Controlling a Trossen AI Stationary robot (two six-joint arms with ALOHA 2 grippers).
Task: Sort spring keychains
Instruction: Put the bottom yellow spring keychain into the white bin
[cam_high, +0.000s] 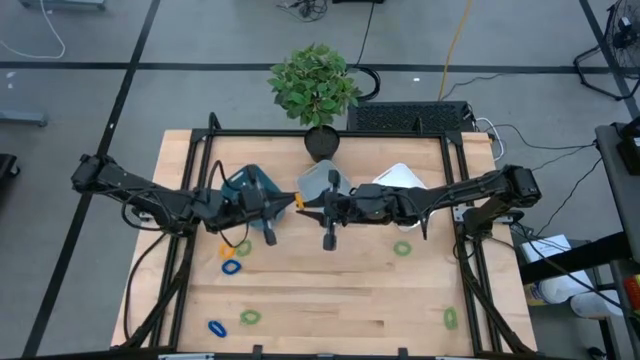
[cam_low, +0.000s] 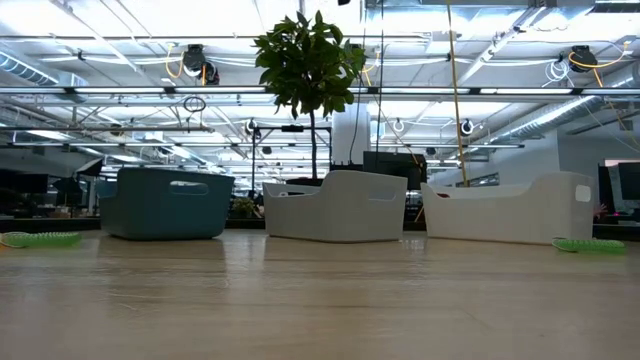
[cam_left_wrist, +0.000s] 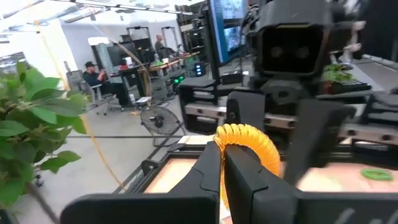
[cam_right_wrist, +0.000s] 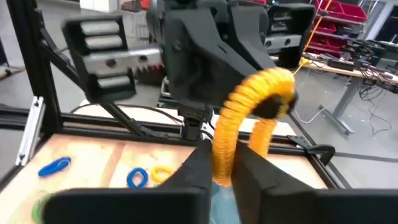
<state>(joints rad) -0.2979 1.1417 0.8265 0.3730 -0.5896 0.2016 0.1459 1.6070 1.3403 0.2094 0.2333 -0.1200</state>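
An orange spring keychain (cam_high: 299, 203) hangs in the air over the middle of the table, in front of the grey-blue bin (cam_high: 322, 181). My left gripper (cam_high: 290, 203) comes from the left and my right gripper (cam_high: 311, 207) from the right. They meet tip to tip, the left shut on this coil, the right still closing on it. In the left wrist view the coil (cam_left_wrist: 247, 139) arches past my left gripper (cam_left_wrist: 222, 171). In the right wrist view it (cam_right_wrist: 249, 102) rises from between the fingers of my right gripper (cam_right_wrist: 222, 168). The low view shows neither gripper. My left gripper pinches one end of the orange loop (cam_left_wrist: 217, 149) between its two fingers, reaching in level from the table's left. The rest of the coil arches beyond the fingertips, clear of the table. My right gripper is closing on the other side of the same loop (cam_right_wrist: 225, 149) between its two fingers, level from the table's right. The coil curves up and away toward the left gripper's tip (cam_right_wrist: 278, 107) and is lifted clear.
A teal bin (cam_high: 250, 185), the grey-blue bin and a white bin (cam_high: 402, 177) stand in a row at the back, behind them a potted plant (cam_high: 315, 85). Loose keychains lie nearer: green (cam_high: 242, 247), blue (cam_high: 231, 267), green (cam_high: 402, 248), and several along the near edge.
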